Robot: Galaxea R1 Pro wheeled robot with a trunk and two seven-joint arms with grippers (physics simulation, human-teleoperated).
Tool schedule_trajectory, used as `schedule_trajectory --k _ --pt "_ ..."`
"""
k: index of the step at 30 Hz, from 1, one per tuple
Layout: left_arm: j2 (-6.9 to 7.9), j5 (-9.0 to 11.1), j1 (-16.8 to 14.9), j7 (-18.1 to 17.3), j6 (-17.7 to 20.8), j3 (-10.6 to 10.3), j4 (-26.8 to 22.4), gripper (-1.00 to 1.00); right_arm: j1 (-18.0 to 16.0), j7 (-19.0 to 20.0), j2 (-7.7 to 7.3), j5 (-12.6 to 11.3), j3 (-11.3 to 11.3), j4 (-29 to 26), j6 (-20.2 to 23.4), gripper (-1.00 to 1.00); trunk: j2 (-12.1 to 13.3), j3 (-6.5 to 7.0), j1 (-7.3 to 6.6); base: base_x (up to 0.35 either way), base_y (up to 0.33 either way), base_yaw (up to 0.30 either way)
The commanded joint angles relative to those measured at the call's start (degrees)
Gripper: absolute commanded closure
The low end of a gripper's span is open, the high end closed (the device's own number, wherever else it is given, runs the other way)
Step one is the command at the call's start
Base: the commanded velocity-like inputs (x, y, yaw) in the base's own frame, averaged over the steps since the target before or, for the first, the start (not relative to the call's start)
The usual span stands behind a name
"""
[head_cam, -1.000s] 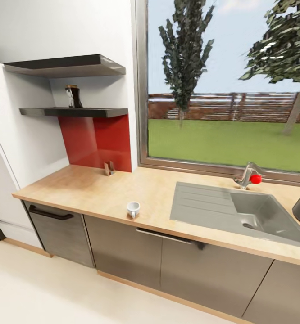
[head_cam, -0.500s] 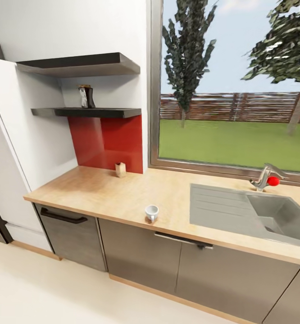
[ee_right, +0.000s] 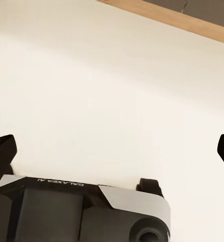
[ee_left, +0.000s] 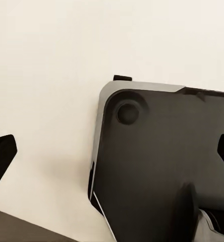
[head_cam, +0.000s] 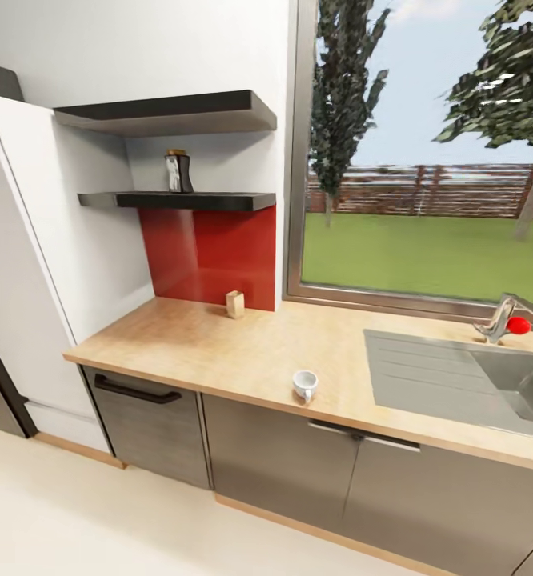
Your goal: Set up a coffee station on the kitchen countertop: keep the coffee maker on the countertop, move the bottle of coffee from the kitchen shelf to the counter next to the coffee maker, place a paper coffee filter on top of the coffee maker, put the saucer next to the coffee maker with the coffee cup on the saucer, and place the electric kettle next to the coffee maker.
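Observation:
The bottle of coffee [head_cam: 178,171] stands on the lower dark kitchen shelf [head_cam: 188,201], above the red backsplash. A white coffee cup [head_cam: 304,385] sits near the front edge of the kitchen countertop [head_cam: 194,344], left of the sink. The coffee maker, saucer and electric kettle are out of view. My left gripper [ee_left: 114,151] is open over the pale floor and the robot's dark base. Above the floor, my right gripper [ee_right: 114,150] is also open, with nothing between its fingers.
A small beige object [head_cam: 234,304] stands against the backsplash. The grey sink [head_cam: 458,380] with a faucet [head_cam: 502,318] lies at the right under the window. A white tall cabinet [head_cam: 26,264] bounds the counter's left end. Dark cabinet fronts [head_cam: 282,464] run below.
The head view has panned left, so everything has shifted right in the picture. The dark coffee maker at the right edge has left the frame. Nothing on the counter moved.

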Motion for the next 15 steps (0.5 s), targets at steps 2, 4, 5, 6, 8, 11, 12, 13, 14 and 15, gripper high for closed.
schedule_trajectory --k 2,4,5,6,8,11,12,13,14,15 --pt "0.0 0.38 -0.03 -0.05 -0.16 0.08 0.06 -1.0 -0.03 0.05 0.03 -0.61 0.48 0.11 -0.2 -1.0 -0.06 -0.04 0.03 0.075 0.33 0.0" --pt "0.01 0.39 0.0 -0.05 -0.16 0.08 0.06 -1.0 -0.03 0.06 0.05 -0.63 0.48 0.11 -0.2 -1.0 -0.06 -0.04 0.03 0.07 0.33 0.0" --pt "0.01 0.39 -0.01 -0.05 -0.16 0.08 0.06 -1.0 -0.03 0.05 0.04 -0.64 0.48 0.11 -0.2 -1.0 -0.06 -0.04 0.03 0.059 0.331 0.0" --pt "0.01 0.39 -0.01 -0.05 -0.16 0.08 0.06 -1.0 -0.03 0.06 0.04 -0.64 0.48 0.11 -0.19 -1.0 -0.06 -0.04 0.03 0.038 0.331 0.0" --pt "0.06 0.39 0.0 -0.05 -0.16 0.08 0.06 -1.0 -0.03 0.09 0.04 -0.65 0.48 0.11 -0.19 -1.0 -0.06 -0.04 0.03 0.022 0.331 -0.003" --pt "0.03 0.39 -0.02 -0.05 -0.16 0.08 0.06 -1.0 -0.03 0.07 0.03 -0.66 0.43 0.11 -0.2 -1.0 -0.06 -0.04 0.03 0.008 0.332 -0.107" --pt "0.06 0.39 -0.03 -0.05 -0.16 0.08 0.06 -1.0 -0.03 0.09 0.03 -0.66 0.44 0.11 -0.2 -1.0 -0.06 -0.04 0.03 0.003 0.332 -0.195" --pt "0.07 0.39 -0.03 -0.05 -0.16 0.08 0.06 -1.0 -0.03 0.09 0.03 -0.66 0.43 0.11 -0.2 -1.0 -0.06 -0.04 0.03 0.003 0.332 -0.209" --pt "0.08 0.39 -0.02 -0.05 -0.16 0.08 0.06 -1.0 -0.03 0.1 0.03 -0.66 0.44 0.11 -0.2 -1.0 -0.06 -0.04 0.03 0.001 0.332 -0.236" --pt "0.09 0.39 -0.03 -0.05 -0.16 0.08 0.06 -1.0 -0.03 0.11 0.03 -0.66 0.42 0.11 -0.19 -1.0 -0.06 -0.04 0.03 0.001 0.332 -0.246"
